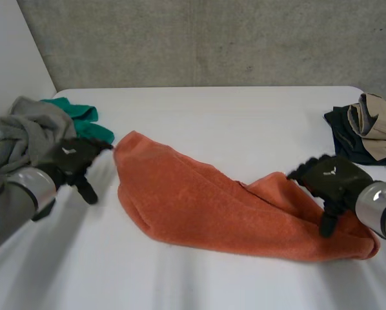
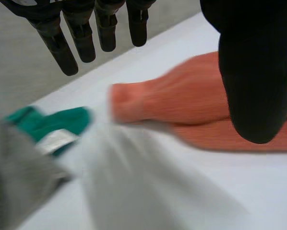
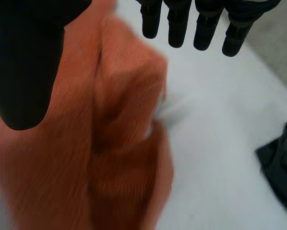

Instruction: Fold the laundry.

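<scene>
The left hand [image 1: 73,160] is hovering open, fingers straight and gripping nothing, just beside the left end of the orange towel [image 1: 199,203]. The right hand [image 1: 328,179] is hanging open too, fingers straight and empty, over the towel's right end. The towel is lying crumpled across the middle of the table [image 1: 232,116], toward its near edge. A grey cloth [image 1: 22,132] and a green cloth [image 1: 86,123] are sitting at the left edge; a dark cloth [image 1: 341,132] and a tan cloth [image 1: 380,123] are lying together at the right edge.
</scene>
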Controlling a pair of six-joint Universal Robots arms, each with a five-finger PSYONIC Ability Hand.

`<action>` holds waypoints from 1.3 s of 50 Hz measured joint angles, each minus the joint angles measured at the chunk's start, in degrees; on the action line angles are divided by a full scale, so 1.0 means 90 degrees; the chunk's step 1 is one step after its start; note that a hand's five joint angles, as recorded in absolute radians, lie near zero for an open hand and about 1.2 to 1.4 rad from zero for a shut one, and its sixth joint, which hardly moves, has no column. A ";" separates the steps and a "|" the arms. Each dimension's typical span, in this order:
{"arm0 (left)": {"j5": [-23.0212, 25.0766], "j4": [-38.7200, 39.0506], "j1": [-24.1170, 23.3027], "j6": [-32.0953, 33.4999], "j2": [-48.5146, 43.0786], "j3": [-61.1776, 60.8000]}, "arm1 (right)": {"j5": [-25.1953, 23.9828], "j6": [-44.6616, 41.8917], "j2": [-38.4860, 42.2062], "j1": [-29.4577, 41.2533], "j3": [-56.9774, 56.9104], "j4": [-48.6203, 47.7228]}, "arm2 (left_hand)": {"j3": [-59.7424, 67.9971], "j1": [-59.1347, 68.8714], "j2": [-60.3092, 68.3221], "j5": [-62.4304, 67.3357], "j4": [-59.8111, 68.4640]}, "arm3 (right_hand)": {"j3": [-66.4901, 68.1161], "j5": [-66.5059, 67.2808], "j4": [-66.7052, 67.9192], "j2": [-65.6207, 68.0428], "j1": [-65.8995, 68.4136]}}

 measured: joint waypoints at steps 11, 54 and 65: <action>0.0754 0.0066 -0.0649 0.0963 -0.0661 -0.0123 | 0.0156 -0.1219 -0.0003 -0.0478 0.0517 0.0345 | 0.0000 0.0000 0.0039 -0.0001 -0.0001 | 0.0573 0.0546 0.0530 0.0558 0.0414; -0.0705 0.1222 -0.1365 0.1369 -0.2415 0.2498 | -0.0090 -0.0416 0.0902 0.0032 -0.0402 -0.1422 | 0.6080 0.5642 0.6157 0.5587 0.6245 | 0.6224 0.5834 0.6281 0.6049 0.5578; -0.1607 0.2863 -0.1282 -0.0061 -0.1143 0.3843 | 0.0511 0.1364 0.1236 0.0510 -0.3122 -0.4403 | 0.6138 0.5642 0.6182 0.5587 0.6276 | 0.6240 0.5835 0.6289 0.6049 0.5578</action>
